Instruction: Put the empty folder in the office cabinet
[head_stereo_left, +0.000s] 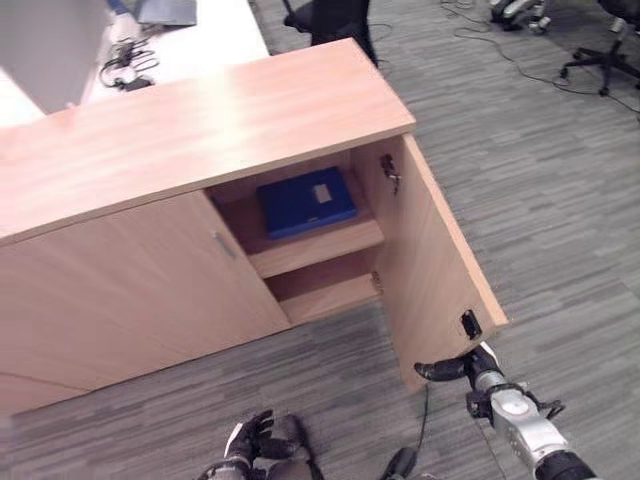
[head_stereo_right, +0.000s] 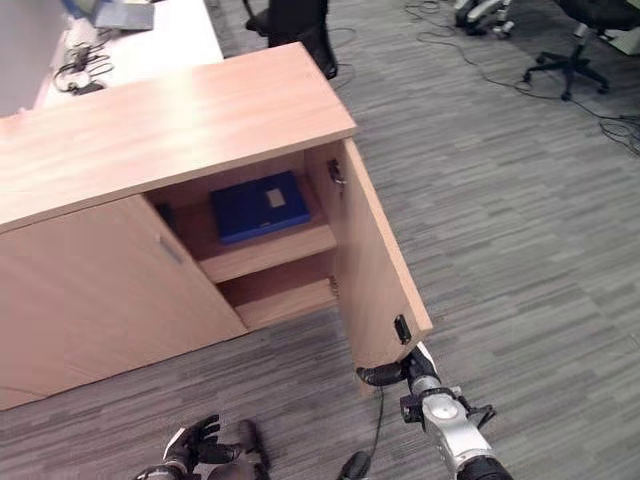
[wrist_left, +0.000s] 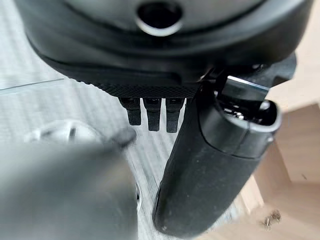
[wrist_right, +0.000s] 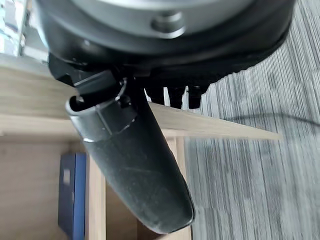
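grey carpet floor (head_stereo_left: 560, 200) | wooden cabinet (head_stereo_left: 190, 130) open | blue folder (head_stereo_left: 305, 202) on shelf

The blue folder (head_stereo_left: 305, 201) lies flat on the upper shelf of the wooden office cabinet (head_stereo_left: 200, 120), door open.

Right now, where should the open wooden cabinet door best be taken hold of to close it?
Grip the wooden cabinet door at its free outer edge, near the small dark lock, coming from the robot's right. It swings on hinges beside the shelf holding the blue folder. The right hand is already by that edge.
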